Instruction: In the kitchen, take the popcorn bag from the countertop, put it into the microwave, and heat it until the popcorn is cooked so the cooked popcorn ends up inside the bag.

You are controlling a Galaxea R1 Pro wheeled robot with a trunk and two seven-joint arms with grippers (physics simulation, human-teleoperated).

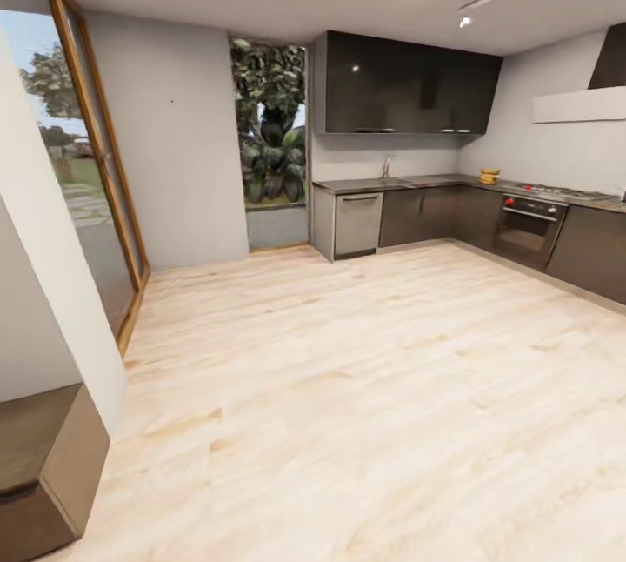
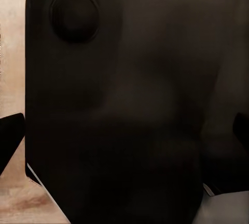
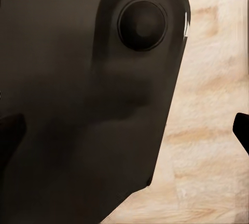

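Across the room, the grey countertop (image 1: 409, 183) runs along the far wall and turns down the right side over dark cabinet fronts. The popcorn bag is in view, but the microwave is out of view. In the left wrist view my left gripper (image 2: 124, 133) hangs open in front of a dark part of my own body, one fingertip (image 2: 10, 135) at each edge of the picture. My right gripper (image 3: 124, 133) is open too, with its fingertips (image 3: 241, 130) wide apart over the dark body part and the pale wooden floor.
The small yellow popcorn bag sits on the counter near the corner. A built-in oven (image 1: 528, 227) with a hob stands at right, a steel dishwasher (image 1: 358, 223) at the counter's left end. A white wall (image 1: 43, 284) and brown cabinet (image 1: 43, 475) are close at left. Wooden floor (image 1: 348, 388) stretches ahead.
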